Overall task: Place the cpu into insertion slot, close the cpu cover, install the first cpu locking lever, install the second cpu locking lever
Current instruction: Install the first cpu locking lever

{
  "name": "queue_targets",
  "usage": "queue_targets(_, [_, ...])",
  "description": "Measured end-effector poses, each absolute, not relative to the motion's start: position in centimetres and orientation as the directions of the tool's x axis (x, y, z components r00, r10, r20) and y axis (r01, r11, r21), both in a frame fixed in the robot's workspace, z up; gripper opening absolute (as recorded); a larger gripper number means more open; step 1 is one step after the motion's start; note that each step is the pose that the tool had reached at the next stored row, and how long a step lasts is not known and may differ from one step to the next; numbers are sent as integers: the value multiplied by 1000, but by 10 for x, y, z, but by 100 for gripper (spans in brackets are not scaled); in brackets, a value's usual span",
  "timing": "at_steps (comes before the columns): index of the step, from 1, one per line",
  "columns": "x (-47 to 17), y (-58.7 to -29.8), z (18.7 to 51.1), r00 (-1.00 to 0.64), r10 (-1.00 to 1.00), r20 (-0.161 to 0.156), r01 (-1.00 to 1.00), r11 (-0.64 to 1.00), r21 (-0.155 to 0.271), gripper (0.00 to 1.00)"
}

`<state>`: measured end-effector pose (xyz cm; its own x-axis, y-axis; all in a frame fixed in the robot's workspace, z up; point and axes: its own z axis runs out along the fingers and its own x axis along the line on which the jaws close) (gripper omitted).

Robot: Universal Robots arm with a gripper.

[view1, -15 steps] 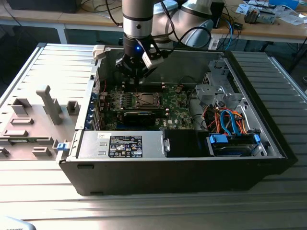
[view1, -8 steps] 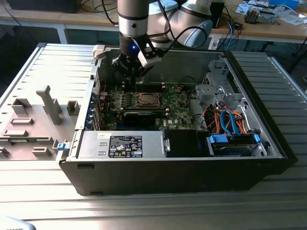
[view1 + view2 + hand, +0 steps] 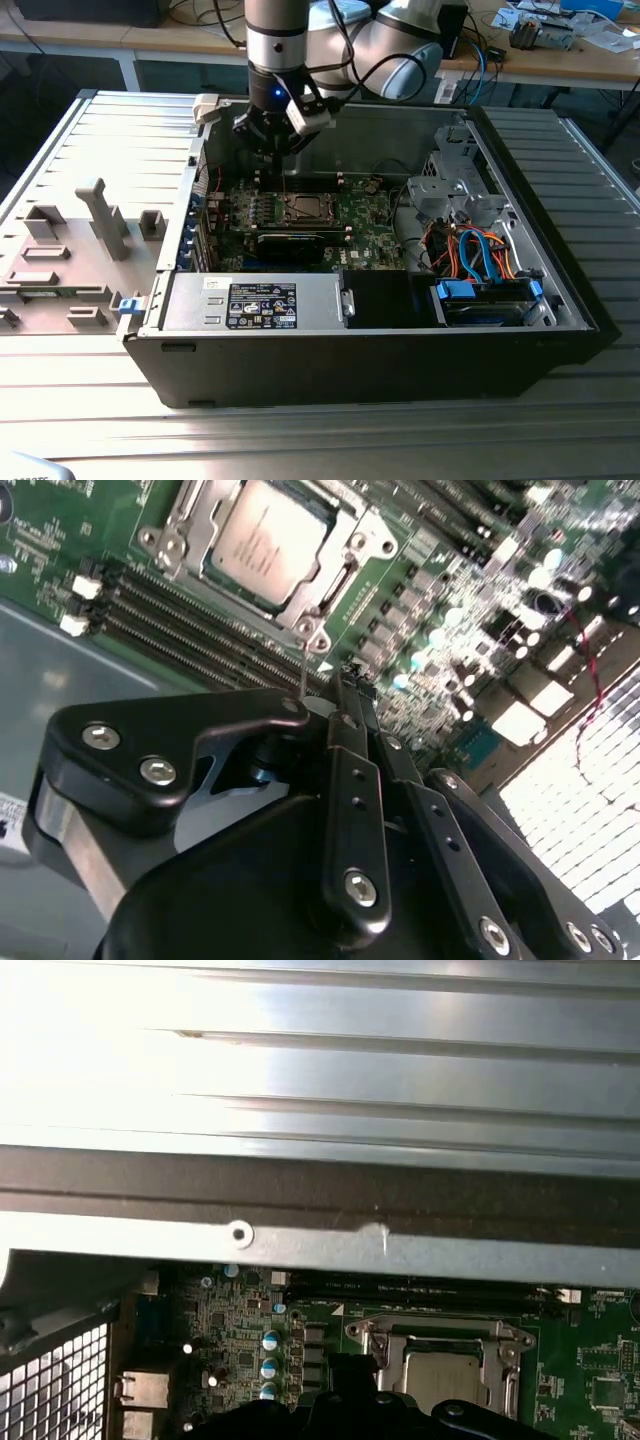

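The gripper [image 3: 272, 140] hangs over the far edge of the motherboard [image 3: 355, 225] inside an open computer case [image 3: 560, 270] that lies on its side on a ribbed metal bench [image 3: 330, 440]. In the second wrist view its black fingers [image 3: 352, 780] look pressed together with nothing between them, tips pointing toward the socket and stopped short of it.

The cpu [image 3: 268, 540] sits flat in the insertion slot [image 3: 325, 595], silvery top up. The cpu cover [image 3: 195, 525] lies down over it, its metal frame running round the chip so the top shows through the window. In the first wrist view the cpu [image 3: 440, 1372], cover [image 3: 440, 1332] and slot [image 3: 512, 1385] appear past the dark gripper body [image 3: 330, 1410]. In the exterior view the slot [image 3: 303, 209] is just below the gripper, near the middle of the board.

A thin wire lever [image 3: 303, 665] stands up beside the socket corner nearest the fingers; whether it is latched I cannot tell.

Memory slots [image 3: 190, 630] run alongside the socket. A long black card [image 3: 290, 243] lies on the near side of the board. Toward the exterior view's right are a drive cage [image 3: 450, 185] and blue and orange cables [image 3: 480, 255]. On the exterior view's left, grey fixture blocks [image 3: 100, 215] stand on a tray [image 3: 50, 290] beside the case.
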<state>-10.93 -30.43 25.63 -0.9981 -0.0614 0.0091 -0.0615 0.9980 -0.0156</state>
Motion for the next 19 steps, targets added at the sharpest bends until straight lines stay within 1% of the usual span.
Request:
queue_targets(7, [-110, -298, 257, -998, -63, 9, -63, 998, -10, 11])
queue_targets(19, [-91, -298, 230, -997, -73, 11, -73, 997, -14, 11])
